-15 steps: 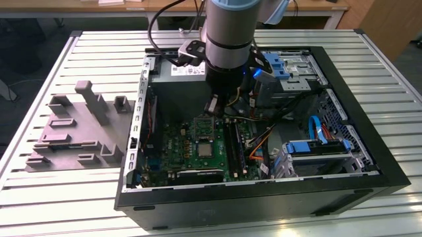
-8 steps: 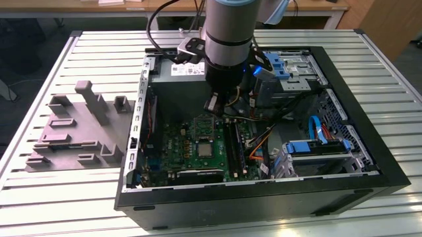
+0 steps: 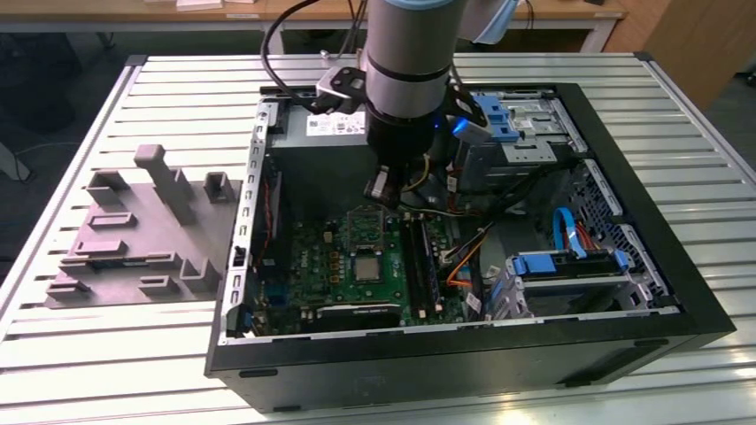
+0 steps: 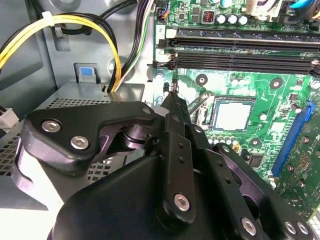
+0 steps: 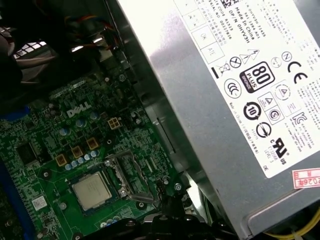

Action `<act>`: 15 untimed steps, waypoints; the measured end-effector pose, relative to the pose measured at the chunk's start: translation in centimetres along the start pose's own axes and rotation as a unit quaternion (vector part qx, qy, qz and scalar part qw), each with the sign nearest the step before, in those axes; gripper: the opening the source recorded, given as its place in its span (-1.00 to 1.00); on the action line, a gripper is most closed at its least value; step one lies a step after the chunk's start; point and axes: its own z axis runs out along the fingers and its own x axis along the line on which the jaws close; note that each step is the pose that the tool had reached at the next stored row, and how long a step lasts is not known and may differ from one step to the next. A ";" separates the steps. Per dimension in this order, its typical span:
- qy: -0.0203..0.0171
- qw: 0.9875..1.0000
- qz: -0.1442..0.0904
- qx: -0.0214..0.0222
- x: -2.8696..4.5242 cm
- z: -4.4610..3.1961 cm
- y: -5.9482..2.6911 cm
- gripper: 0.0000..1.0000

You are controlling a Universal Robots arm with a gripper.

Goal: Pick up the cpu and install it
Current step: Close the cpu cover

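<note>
One gripper (image 4: pixel 173 92), fingers pressed together, empty, tip above motherboard (image 4: pixel 260 85) just beside socket (image 4: pixel 231 114). Cpu (image 4: pixel 232 114) seated flat in socket, mid-board, apart from tip. Beyond: memory slots (image 4: pixel 240 45), board edge; power supply (image 5: pixel 240 90) alongside.

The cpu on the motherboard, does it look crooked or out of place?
Nothing stands out. The cpu lies flat and square inside its socket frame on the green motherboard, edges parallel to the frame in both wrist views. The pincer sits beside it.
</note>
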 end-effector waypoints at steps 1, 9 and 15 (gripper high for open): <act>0.000 1.000 0.000 0.000 0.01 -0.01 0.02 -0.79; 0.000 1.000 0.000 0.000 0.05 -0.22 0.11 -0.79; 0.000 1.000 0.000 0.000 0.06 -0.29 0.14 -0.79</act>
